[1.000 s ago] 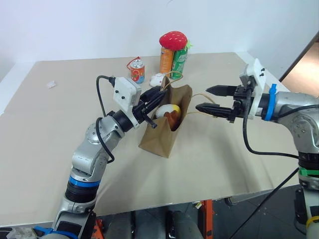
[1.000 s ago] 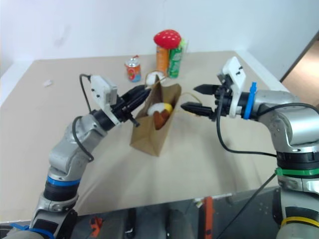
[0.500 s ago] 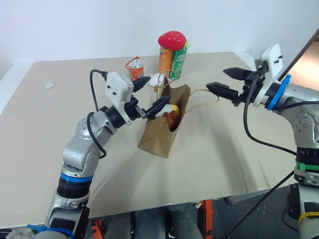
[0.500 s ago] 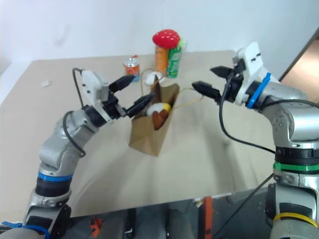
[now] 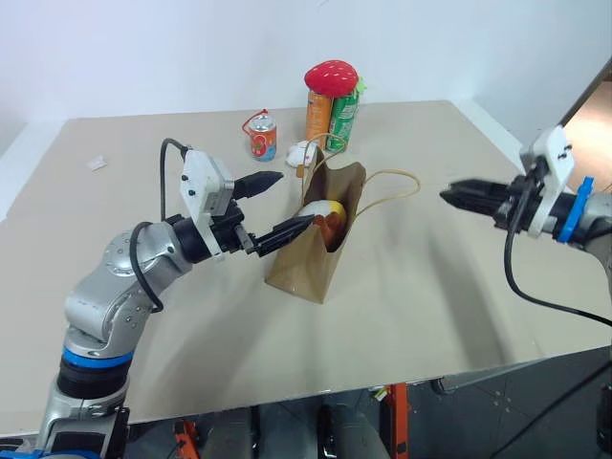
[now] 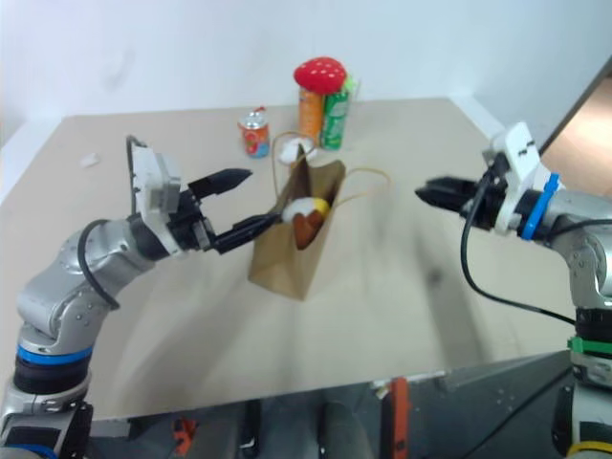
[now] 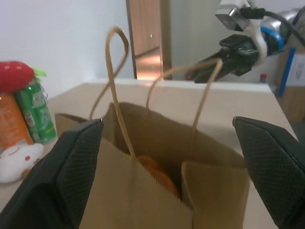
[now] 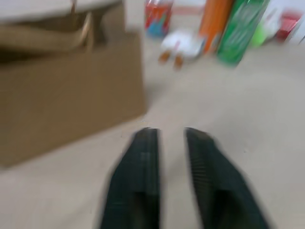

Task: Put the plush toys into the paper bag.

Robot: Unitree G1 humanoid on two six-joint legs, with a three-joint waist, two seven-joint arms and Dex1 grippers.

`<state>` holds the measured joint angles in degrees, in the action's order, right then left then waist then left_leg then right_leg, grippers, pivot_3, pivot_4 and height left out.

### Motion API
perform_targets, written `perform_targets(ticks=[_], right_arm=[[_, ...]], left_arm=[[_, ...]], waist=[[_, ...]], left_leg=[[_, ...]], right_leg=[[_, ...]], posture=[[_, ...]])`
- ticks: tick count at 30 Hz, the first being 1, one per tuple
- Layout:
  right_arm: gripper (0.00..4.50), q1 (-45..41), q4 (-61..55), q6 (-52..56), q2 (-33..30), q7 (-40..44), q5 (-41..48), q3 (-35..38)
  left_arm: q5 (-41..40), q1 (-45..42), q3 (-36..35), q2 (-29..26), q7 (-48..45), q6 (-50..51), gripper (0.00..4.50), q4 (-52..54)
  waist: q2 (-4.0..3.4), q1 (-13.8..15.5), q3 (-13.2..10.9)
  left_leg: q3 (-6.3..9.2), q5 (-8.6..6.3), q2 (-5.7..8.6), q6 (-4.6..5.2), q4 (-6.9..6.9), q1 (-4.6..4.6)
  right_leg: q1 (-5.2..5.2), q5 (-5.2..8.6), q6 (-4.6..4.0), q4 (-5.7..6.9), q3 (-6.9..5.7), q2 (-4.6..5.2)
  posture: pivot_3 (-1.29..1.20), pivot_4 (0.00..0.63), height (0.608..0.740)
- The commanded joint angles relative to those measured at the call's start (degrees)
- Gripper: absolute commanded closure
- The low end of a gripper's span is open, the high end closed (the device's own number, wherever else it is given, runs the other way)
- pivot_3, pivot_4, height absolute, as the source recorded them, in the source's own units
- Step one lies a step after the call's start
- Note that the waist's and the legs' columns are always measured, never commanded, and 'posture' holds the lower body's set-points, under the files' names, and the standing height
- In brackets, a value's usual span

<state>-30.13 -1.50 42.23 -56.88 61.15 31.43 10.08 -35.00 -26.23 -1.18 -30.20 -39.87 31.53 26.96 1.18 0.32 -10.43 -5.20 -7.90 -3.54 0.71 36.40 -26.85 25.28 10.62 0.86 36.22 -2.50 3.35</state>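
The brown paper bag (image 5: 316,251) stands upright and open in the middle of the table, its cord handles (image 5: 390,186) loose. Inside its mouth lie a white-and-yellow egg-shaped plush toy (image 5: 318,207) and a brown-orange one (image 5: 332,228). Another small white plush toy (image 5: 303,153) lies on the table behind the bag. My left gripper (image 5: 277,204) is wide open just left of the bag's mouth, one fingertip near the rim and nothing between the fingers. My right gripper (image 5: 449,196) hovers well to the right of the bag, shut and empty.
Behind the bag stand a small red can (image 5: 263,139), an orange can (image 5: 319,117) and a green can (image 5: 344,117), with a red strawberry-shaped soft thing (image 5: 332,76) on top. A small white scrap (image 5: 98,163) lies far left. The table's right edge (image 5: 535,220) is near my right gripper.
My left gripper opened wide and drew back left from the bag's mouth. My right gripper moved right, away from the bag's handle, and shut.
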Motion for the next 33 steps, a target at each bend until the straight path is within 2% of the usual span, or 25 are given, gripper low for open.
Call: perform_targets(ticks=[1,10,15,18,27,33], right_arm=[[4.45,-0.59,-8.58,4.19,0.37,1.11,4.81,-0.88],[4.45,-3.79,-20.00,9.66,11.52,-5.64,8.53,-9.11],[4.45,-3.98,-21.67,11.05,13.89,-6.33,10.52,-10.23],[4.45,-4.39,-20.45,12.53,18.15,-9.77,12.05,-9.91],[4.45,-3.78,-18.72,8.60,20.75,-11.05,6.54,-15.21],[4.45,-3.69,-17.87,6.24,21.92,-11.68,3.59,-16.86]], left_arm=[[2.31,2.13,1.13,-0.46,-0.42,-3.14,0.00,4.29],[2.06,6.78,1.09,0.84,2.62,-2.28,0.00,7.70],[1.43,7.88,0.43,0.35,4.34,-0.56,0.00,9.14],[0.68,8.92,0.12,0.50,5.72,0.96,0.00,9.86],[-0.48,8.07,1.98,-0.30,5.51,3.71,0.00,10.55],[1.66,7.37,4.36,0.41,7.10,4.63,0.00,9.17]], waist=[[-0.01,-0.11,0.00],[0.02,0.08,-0.01],[0.03,0.24,0.00],[0.08,0.12,0.01],[0.08,0.12,0.02],[0.08,0.12,0.01]], left_leg=[[0.00,0.00,0.00,0.00,0.00,0.02],[0.01,-0.04,0.01,-0.07,-0.05,0.13],[-0.04,-0.05,0.03,-0.08,-0.04,0.10],[-0.06,-0.06,0.03,-0.08,-0.05,0.10],[-0.03,-0.06,-0.01,-0.09,-0.09,0.10],[-0.03,-0.06,-0.02,-0.10,-0.09,0.10]], right_leg=[[0.00,-0.01,-0.01,0.00,0.01,-0.01],[-0.01,-0.02,-0.03,0.00,0.11,-0.01],[-0.03,0.00,0.00,-0.01,0.12,0.14],[0.00,0.00,0.00,0.00,0.12,0.08],[0.03,-0.01,-0.05,0.00,0.10,0.01],[0.03,-0.01,-0.05,0.00,0.09,-0.01]], posture=[[0.00,0.150,0.740],[0.00,0.150,0.740],[0.00,0.150,0.740],[0.00,0.150,0.740],[0.00,0.150,0.740],[0.00,0.150,0.740]])
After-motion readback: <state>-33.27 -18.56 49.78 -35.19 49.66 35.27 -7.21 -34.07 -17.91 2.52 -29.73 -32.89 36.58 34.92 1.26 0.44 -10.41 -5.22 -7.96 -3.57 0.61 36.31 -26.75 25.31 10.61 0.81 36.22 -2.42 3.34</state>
